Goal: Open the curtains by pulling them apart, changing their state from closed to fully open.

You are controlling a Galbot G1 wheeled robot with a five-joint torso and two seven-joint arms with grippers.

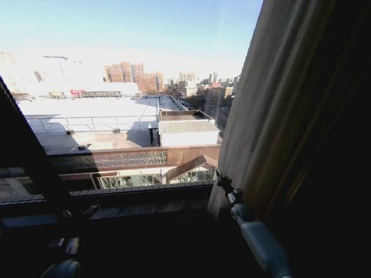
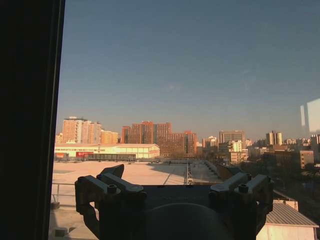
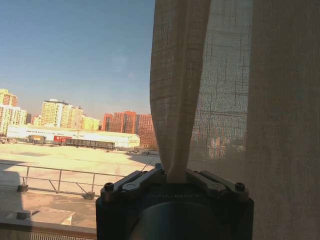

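Observation:
A sheer cream curtain (image 1: 272, 98) hangs gathered at the right of the window, leaving the glass to its left uncovered. My right gripper (image 1: 222, 183) is at the curtain's lower left edge. In the right wrist view this gripper (image 3: 175, 176) is shut on a pinched fold of the curtain (image 3: 225, 100), which rises straight up from its jaws. My left gripper (image 2: 175, 184) faces the bare glass with its fingers (image 2: 107, 186) spread wide and nothing between them. In the head view the left arm (image 1: 64, 267) sits low at the left in shadow.
A dark slanted band (image 1: 23, 150) borders the window's left side and shows as a dark strip (image 2: 30, 120) beside the left gripper. A dark window sill (image 1: 145, 194) runs below the glass. Deep shadow lies to the right of the curtain.

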